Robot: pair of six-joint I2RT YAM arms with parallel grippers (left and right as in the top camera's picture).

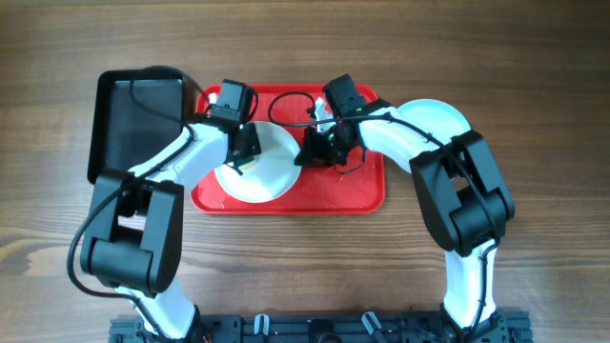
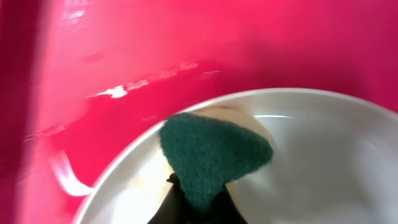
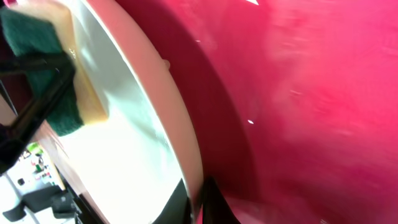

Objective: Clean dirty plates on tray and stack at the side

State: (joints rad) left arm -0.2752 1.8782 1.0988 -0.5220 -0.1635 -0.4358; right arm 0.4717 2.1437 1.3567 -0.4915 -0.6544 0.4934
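A cream-white plate [image 1: 267, 176] is seen lying on the left half of the red tray [image 1: 353, 191], its left edge near the tray's left rim. In the left wrist view the plate [image 2: 323, 162] is shown with bare tray [image 2: 186, 43] around its rim.

The plate's right rim is pinched between the closed fingers of the right gripper [image 1: 310, 152]. In the right wrist view the rim of the plate [image 3: 155, 81] is clamped at the bottom of the frame by that gripper [image 3: 198, 193], and a dark shadow is cast on the tray [image 3: 323, 112] just beside the rim.

A sponge [image 2: 211, 155], green on one face and yellow on the other, is held clamped in the left gripper [image 1: 245, 157] and is pressed against the plate's inner surface near its upper left rim. From the right wrist the sponge [image 3: 37, 37] is seen touching the far side of the plate, opposite the clamped rim. In the left wrist view the dark fingers of the left gripper [image 2: 198, 199] are closed on the sponge's lower end.

A second plate [image 1: 443, 119], pale, is set on the table [image 1: 534, 76] just beside the tray's right end, partly covered by the right arm. A black bin [image 1: 138, 119] is placed just beside the tray's upper left corner
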